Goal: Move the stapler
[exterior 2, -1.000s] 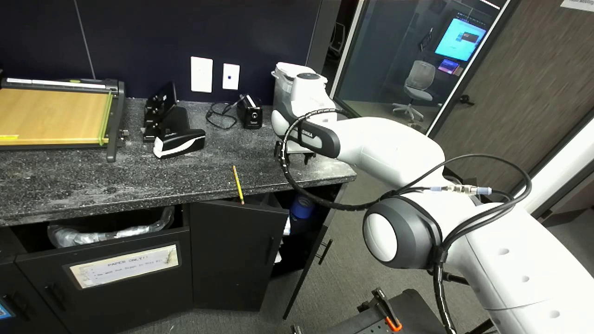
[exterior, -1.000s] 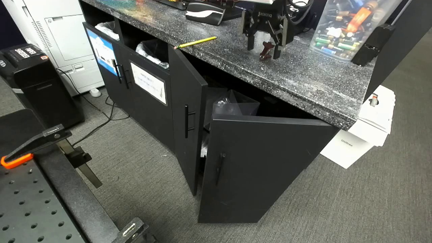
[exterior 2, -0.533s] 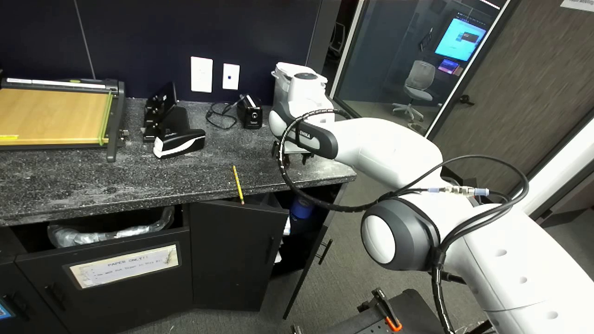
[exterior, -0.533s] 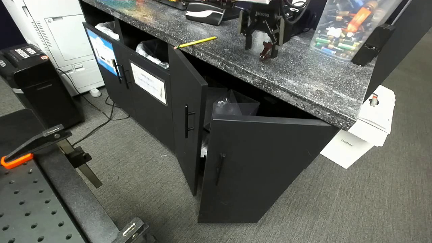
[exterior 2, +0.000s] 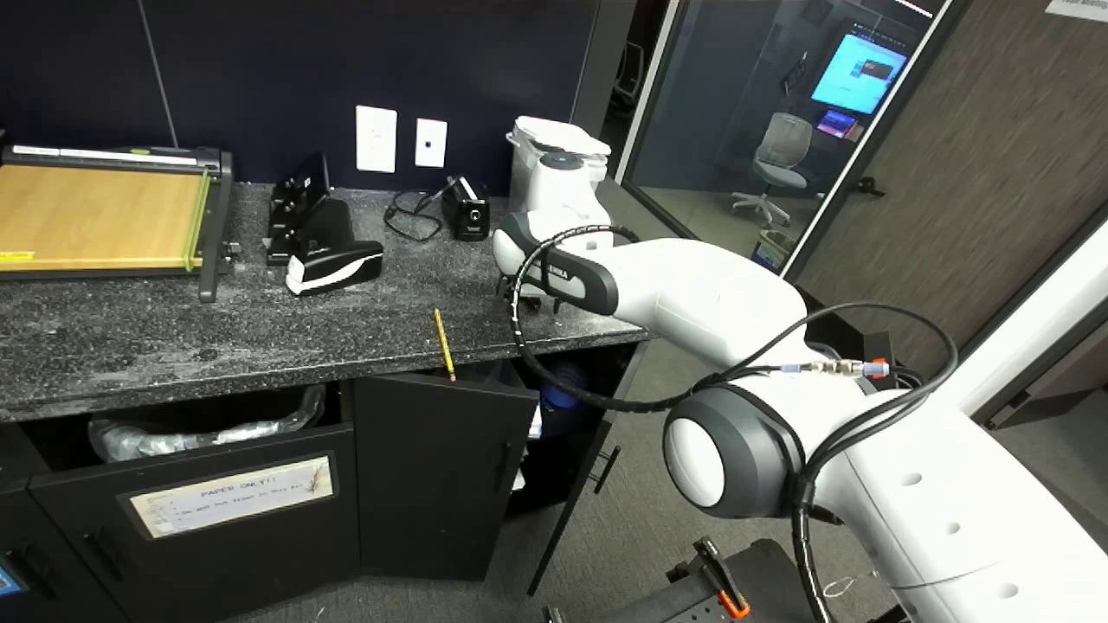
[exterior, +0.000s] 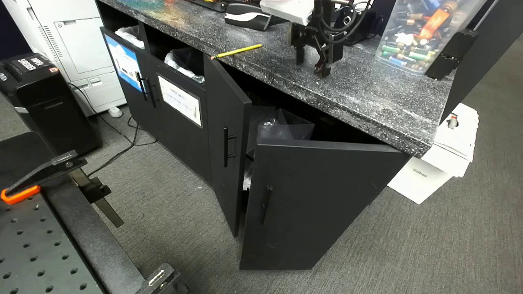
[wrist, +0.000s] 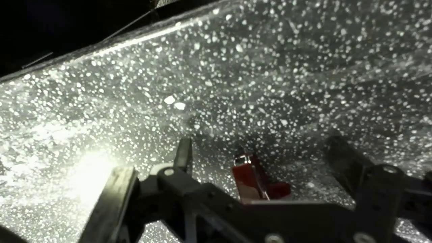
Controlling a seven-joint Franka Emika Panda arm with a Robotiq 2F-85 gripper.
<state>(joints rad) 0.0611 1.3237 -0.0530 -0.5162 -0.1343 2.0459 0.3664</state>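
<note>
Standing wide apart, the two fingers [wrist: 184,154] of your gripper [wrist: 260,145] are leaving a gap on each side of the little red stapler [wrist: 245,180]. You are seeing the stapler resting on the spotty counter [wrist: 219,77], low in the middle of the wrist view, with its bottom end hiding behind a part of your gripper. In an exterior view, your gripper is hanging at the top right, and a finger is covering most of the stapler. To its left, a yellow pencil [exterior: 237,51] is lying.

Stapler [wrist: 245,177] pt. hidden bhnd hand [wrist: 259,143], wrist vw.
</note>
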